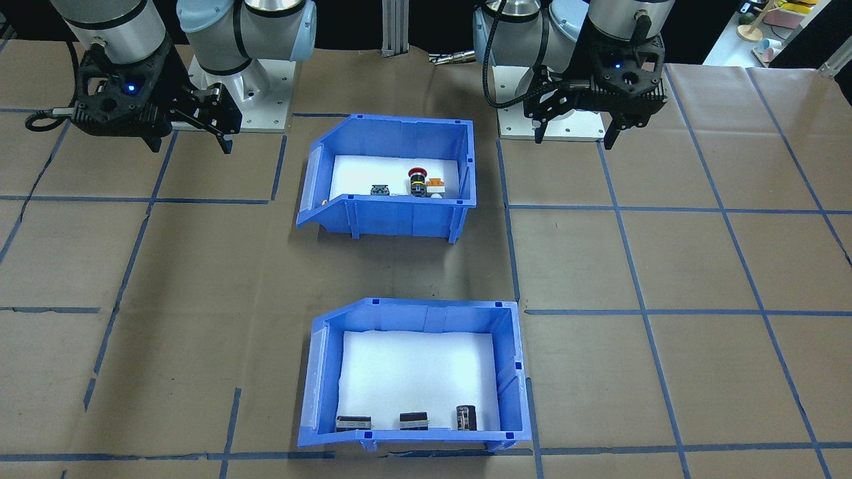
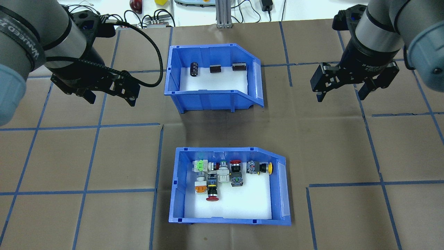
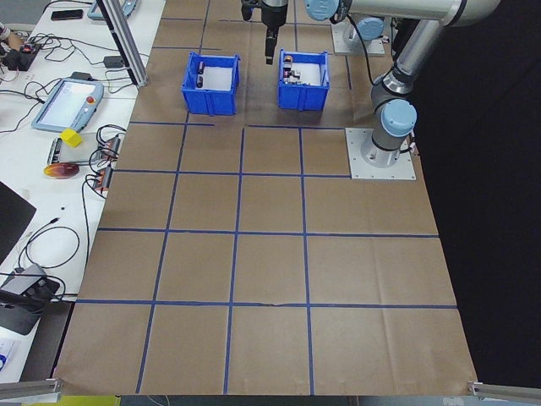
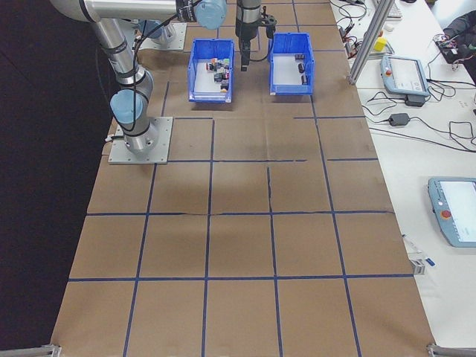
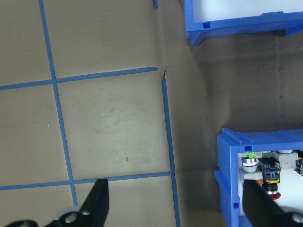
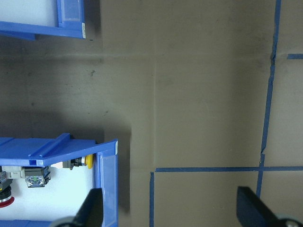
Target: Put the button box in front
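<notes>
Button box [image 2: 227, 215] near robot, untouched

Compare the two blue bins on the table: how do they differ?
Contents: the button box holds a cluster of colourful push-buttons, the other bin one dark cylinder and two dark blocks.
Position: the button box sits nearer the robot, the other bin farther out.
Shared: same blue bin shape, white liner, sloped open end toward the right arm's side; neither gripper touches them.

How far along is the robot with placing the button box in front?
Nothing looks done yet. The blue plastic button box with colourful push-buttons sits on the table nearest the robot; the blue bin holding black items sits beyond it. In hand: nothing; the left gripper and right gripper hover open, either side of the bins. Left: grasping and moving the button box.
</notes>
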### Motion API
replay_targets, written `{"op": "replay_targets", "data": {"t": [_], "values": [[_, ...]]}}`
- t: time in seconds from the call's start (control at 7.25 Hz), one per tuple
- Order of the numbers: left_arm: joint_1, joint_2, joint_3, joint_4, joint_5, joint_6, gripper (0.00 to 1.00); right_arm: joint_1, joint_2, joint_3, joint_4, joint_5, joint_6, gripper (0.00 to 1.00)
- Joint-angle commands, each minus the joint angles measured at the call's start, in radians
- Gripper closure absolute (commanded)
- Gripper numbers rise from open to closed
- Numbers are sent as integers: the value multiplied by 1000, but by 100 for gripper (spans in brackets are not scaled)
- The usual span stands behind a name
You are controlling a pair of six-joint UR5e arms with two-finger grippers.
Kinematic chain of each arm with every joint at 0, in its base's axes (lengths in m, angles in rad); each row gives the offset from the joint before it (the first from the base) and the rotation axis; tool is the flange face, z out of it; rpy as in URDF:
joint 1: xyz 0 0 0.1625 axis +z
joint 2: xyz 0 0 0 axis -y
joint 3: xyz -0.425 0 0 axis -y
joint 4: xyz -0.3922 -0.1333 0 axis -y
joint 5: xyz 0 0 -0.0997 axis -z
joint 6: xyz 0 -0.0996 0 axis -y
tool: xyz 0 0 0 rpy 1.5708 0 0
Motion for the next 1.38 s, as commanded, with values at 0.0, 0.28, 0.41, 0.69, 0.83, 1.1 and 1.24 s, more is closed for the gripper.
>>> {"op": "replay_targets", "data": {"t": [0.0, 0.28, 0.41, 0.69, 0.83, 1.1, 1.24], "values": [[0, 0, -4, 0, -1, 0, 0, 0, 0, 1, 1, 0, 5, 0], [0, 1, -7, 0, -3, 0, 0, 0, 0, 1, 1, 0, 5, 0], [0, 3, -8, -3, -3, 0, 0, 0, 0, 1, -1, 23, 6, 0], [-1, 9, -8, -5, -6, 0, 0, 0, 1, 1, -1, 28, 3, 0], [-1, 9, -8, -6, -11, -8, 0, 2, 3, -1, -1, 25, -7, 0], [-1, 3, -13, -12, -8, 1, 0, 2, 4, -11, 1, 16, -16, 0], [-1, 6, -13, -8, -1, 5, 0, 2, 6, -12, 1, 8, -17, 0]]}}
